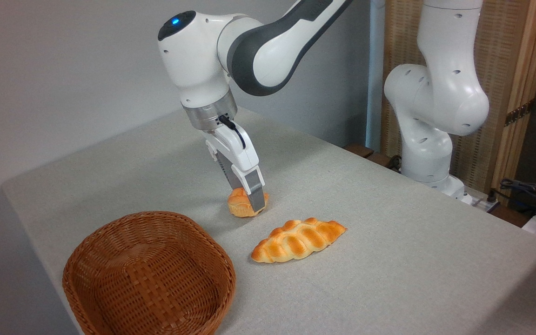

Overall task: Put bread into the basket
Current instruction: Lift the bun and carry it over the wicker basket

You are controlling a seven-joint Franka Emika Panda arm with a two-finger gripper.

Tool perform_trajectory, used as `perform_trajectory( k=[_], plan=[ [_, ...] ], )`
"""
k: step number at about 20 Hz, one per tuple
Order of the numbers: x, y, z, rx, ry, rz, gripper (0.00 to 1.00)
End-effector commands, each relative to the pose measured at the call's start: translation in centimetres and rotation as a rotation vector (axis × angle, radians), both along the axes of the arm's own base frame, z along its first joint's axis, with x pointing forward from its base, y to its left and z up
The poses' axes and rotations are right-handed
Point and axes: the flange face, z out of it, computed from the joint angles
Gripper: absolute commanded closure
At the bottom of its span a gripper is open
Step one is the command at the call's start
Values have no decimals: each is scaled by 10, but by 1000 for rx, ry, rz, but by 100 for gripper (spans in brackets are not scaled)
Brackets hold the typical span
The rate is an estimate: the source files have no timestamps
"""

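Orange bun (240, 204) is between the fingers of the pincer (251, 201), open around it low over the desk (389, 232); grasping is not done yet, and closing on the bun is called for next

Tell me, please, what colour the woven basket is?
Reddish-brown wicker; the basket shows clearly in the fixed camera view.
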Motion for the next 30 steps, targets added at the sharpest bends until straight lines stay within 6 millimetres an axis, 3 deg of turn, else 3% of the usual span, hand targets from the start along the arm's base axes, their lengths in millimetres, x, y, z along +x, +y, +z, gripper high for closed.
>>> perform_trajectory(
  k=[1, 2, 4, 7, 10, 19, 27, 30],
  plan=[
    [-8, 2, -9, -5, 8, -25, 18],
    [-8, 2, -10, -6, 12, -29, 35],
    [-8, 3, -10, -12, 10, -51, 53],
    [-8, 3, -10, -14, 12, -65, 65],
    [-7, 4, -10, -15, 9, -64, 73],
    [-9, 0, -6, -18, 18, -64, 75],
    [40, -1, 95, -77, -141, -44, 71],
    [64, 17, 120, -96, -196, -1, 71]
  ],
)
